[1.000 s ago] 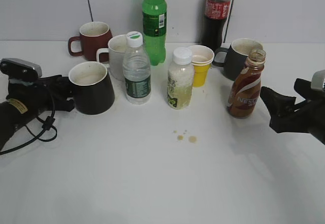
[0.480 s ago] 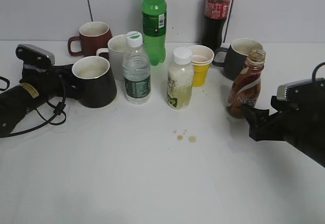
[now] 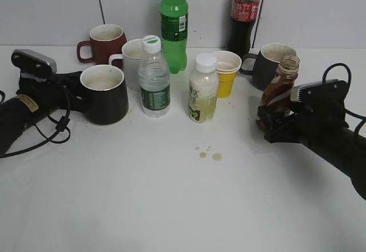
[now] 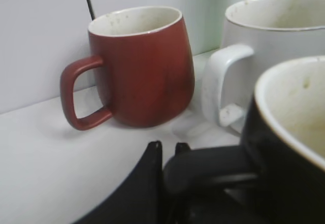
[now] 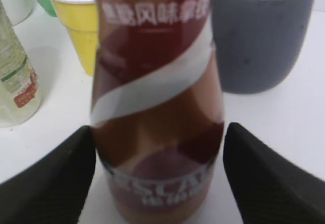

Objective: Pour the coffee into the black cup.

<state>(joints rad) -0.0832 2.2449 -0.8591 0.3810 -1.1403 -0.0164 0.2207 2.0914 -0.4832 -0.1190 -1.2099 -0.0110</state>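
Right fingers point(image 5: 157, 178) now straddling coffee bottle point(image 5: 155, 107)

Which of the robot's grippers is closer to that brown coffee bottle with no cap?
The right gripper. Its fingers sit on either side of the brown coffee bottle, not yet closed. The left gripper is across the table at the black cup's handle.

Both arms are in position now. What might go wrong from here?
1. The coffee bottle has no cap, and the right tool straddles it with jaws apart; an off-centre close might tip it and spill.
2. The grey mug and yellow cup stand close behind, so a wide swing may knock them.
3. The left tool holds the black cup only by its handle; it may twist.
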